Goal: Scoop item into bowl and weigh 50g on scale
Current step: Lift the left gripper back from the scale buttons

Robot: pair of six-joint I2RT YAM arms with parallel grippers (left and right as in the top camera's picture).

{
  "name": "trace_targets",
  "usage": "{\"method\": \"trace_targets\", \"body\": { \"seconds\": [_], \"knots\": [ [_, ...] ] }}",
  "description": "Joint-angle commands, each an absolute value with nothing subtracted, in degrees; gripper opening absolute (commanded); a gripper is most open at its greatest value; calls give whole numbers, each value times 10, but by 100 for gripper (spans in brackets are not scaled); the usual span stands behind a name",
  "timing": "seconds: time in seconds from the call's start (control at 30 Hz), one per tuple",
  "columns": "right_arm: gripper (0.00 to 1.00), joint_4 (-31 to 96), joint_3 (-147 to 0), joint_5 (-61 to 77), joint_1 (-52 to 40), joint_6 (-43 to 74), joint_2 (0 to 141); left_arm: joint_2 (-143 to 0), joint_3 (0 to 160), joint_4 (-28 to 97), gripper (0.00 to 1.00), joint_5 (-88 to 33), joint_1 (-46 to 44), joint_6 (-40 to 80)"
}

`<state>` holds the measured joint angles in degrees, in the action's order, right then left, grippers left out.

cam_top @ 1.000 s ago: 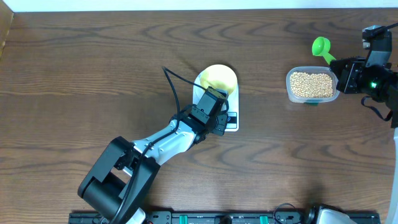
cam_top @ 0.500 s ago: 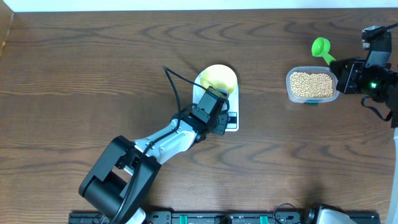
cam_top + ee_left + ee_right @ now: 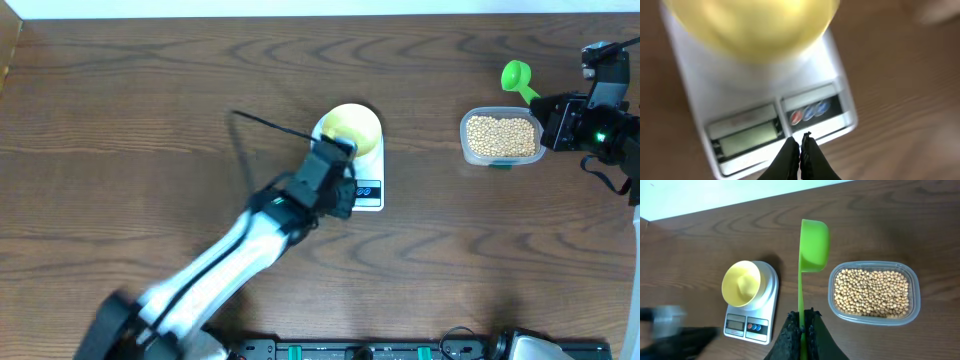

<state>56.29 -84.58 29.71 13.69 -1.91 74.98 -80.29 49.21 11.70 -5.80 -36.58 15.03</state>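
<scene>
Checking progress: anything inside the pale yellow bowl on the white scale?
The small pale yellow bowl looks empty: right wrist view shows its bare interior, nothing covered. The tan round beans lie in the clear plastic tub.

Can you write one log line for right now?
left gripper shut, rising above scale front | bowl empty on scale | right gripper holds empty scoop | beans in tub

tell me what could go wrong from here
1. The shut left pincer is rising well above the buttons of the scale; if it comes back down, a brush could press one or nudge the scale and spoil the reading.
2. The bowl is small and the beans are round, so a pour from the scoop may scatter.
3. The right pincer grips only the scoop's thin handle end; loaded, it might twist.
</scene>
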Motion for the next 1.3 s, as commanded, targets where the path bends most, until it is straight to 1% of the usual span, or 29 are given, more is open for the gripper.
{"method": "trace_targets", "body": {
  "seconds": [0.0,0.1,0.2,0.33,0.5,0.57,0.67,0.8,0.93,1.13,1.17,1.23,1.27],
  "knots": [
    [1,564,-845,297,134,-13,750,-721,496,136,7,-51,-362,154],
    [1,564,-845,297,134,-13,750,-668,496,157,7,-50,-362,153],
    [1,566,-845,297,134,-13,750,-653,496,187,7,-32,-362,153],
    [1,565,-845,297,134,-13,750,-676,493,222,7,-19,-362,153],
    [1,567,-845,295,134,-15,750,-717,493,230,7,-18,-362,153],
    [1,579,-845,295,134,-39,750,-730,493,227,7,-11,-362,153],
    [1,604,-845,295,134,-69,750,-737,493,227,7,45,-362,153],
    [1,630,-845,295,134,-66,750,-736,493,233,7,102,-362,153],
    [1,653,-845,295,134,-38,750,-735,493,234,7,95,-362,153],
    [1,653,-845,268,134,-39,750,-735,493,234,7,97,-349,153],
    [1,649,-845,259,134,-39,750,-735,493,233,11,97,-346,153],
    [1,641,-845,240,134,-39,750,-735,493,233,24,97,-339,153],
    [1,635,-845,230,134,-39,750,-735,493,233,24,97,-336,153]
  ]
}}
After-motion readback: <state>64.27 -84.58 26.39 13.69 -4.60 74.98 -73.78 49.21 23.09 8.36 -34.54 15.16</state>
